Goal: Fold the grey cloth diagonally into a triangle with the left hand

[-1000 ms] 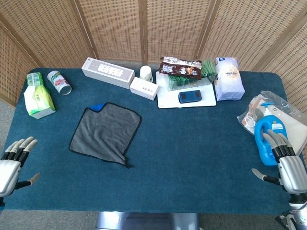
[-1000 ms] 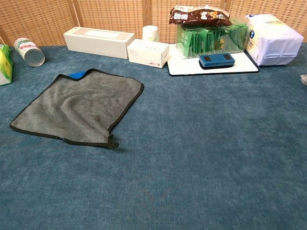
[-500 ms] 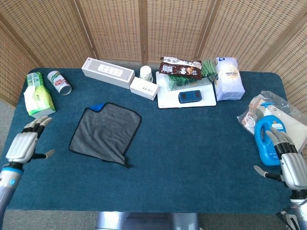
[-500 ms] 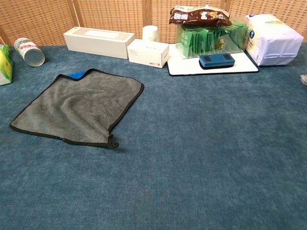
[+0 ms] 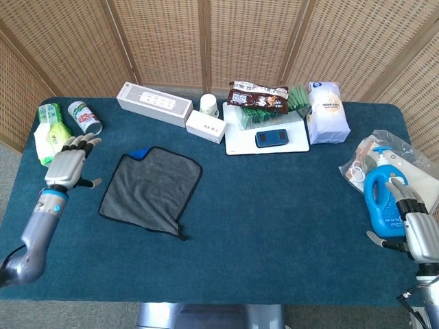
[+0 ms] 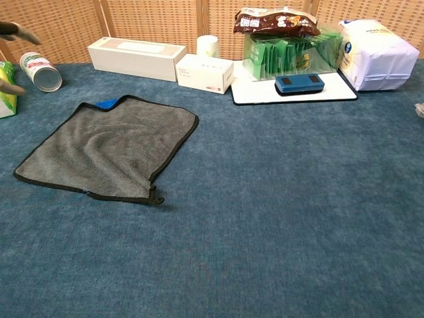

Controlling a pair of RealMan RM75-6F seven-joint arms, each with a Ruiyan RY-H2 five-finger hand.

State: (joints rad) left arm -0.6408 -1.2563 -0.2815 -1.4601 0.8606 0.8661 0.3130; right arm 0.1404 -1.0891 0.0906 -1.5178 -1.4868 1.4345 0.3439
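Observation:
The grey cloth (image 5: 152, 189) (image 6: 106, 148) with a black hem lies flat and unfolded on the left half of the blue table, a small blue tag at its far corner. My left hand (image 5: 68, 162) hovers left of the cloth's far-left side, apart from it, fingers spread and holding nothing. In the chest view only its fingertips (image 6: 16, 29) show at the top left edge. My right hand (image 5: 417, 232) is open at the table's near right edge, beside the blue bottle.
A green tissue pack (image 5: 53, 139) and a tipped can (image 5: 84, 118) lie just behind my left hand. Two white boxes (image 5: 153, 104), a cup, a white tray (image 5: 236, 140) with snacks and a white bag stand along the back. A blue detergent bottle (image 5: 381, 198) sits at right.
My left hand has left the near left table edge and moved forward to beside the cloth. The right hand has moved forward slightly. The cloth has not moved.

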